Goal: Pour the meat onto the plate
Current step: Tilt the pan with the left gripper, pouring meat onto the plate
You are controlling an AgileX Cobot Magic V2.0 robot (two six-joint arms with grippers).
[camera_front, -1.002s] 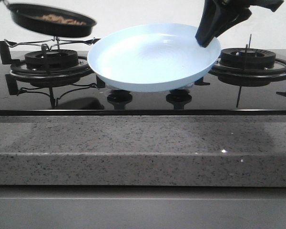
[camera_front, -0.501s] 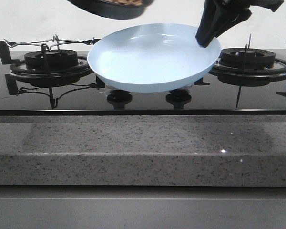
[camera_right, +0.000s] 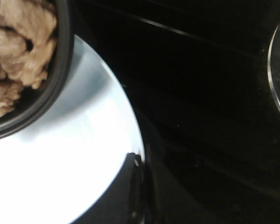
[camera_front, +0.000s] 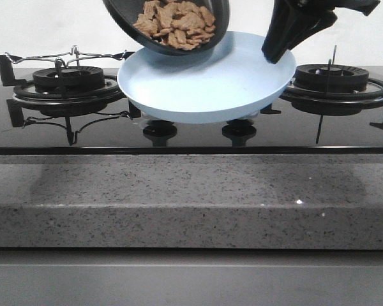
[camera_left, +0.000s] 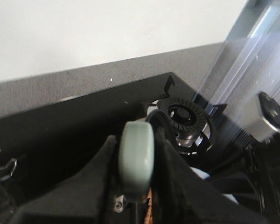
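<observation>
A black frying pan [camera_front: 122, 16] hangs tilted over the far left part of the pale-blue plate [camera_front: 242, 86]. The meat [camera_front: 175, 22], a heap of light-brown pieces, lies against the pan's lower wall and is still inside the pan. My left gripper [camera_left: 136, 161] is shut on the pan's pale-green handle [camera_left: 136, 149]; it is out of the front view. My right gripper [camera_front: 273, 54] is shut on the plate's right rim and holds the plate over the middle of the hob. In the right wrist view the pan's rim [camera_right: 60, 65] and the meat [camera_right: 18, 37] overhang the plate [camera_right: 60, 163].
A gas burner with a wire pan support [camera_front: 69, 80] stands at the left and another burner [camera_front: 332, 80] at the right on the black glass hob. Two knobs [camera_front: 159, 131] sit under the plate. A grey stone counter edge [camera_front: 191, 197] runs along the front.
The pan has travelled right from above the left burner to over the plate and tipped, so the meat now shows. The plate and right gripper have stayed put.
</observation>
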